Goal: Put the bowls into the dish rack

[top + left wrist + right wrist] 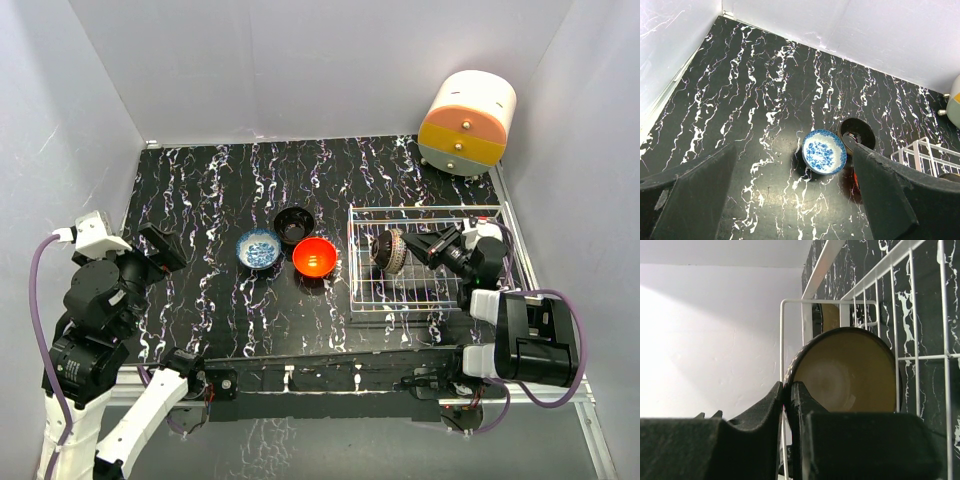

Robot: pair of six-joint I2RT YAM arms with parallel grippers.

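The tan-gold bowl [390,250] stands on edge inside the wire dish rack [420,210]. My right gripper [410,247] is shut on its dark rim; in the right wrist view the jaws [788,386] pinch the rim of the bowl [850,370] against the rack wires [790,301]. The blue-and-white bowl [258,248], the black bowl [294,222] and the red-orange bowl [314,256] sit upright on the table left of the rack. My left gripper [165,250] is open and empty, left of them. Its view shows the blue-and-white bowl [824,151] and black bowl [857,134]. The red-orange bowl is mostly out of view.
A round cream-and-orange drawer cabinet [467,122] stands at the back right corner. White walls close in the black marbled table [200,190] on three sides. The rack's corner [920,150] shows at the right of the left wrist view.
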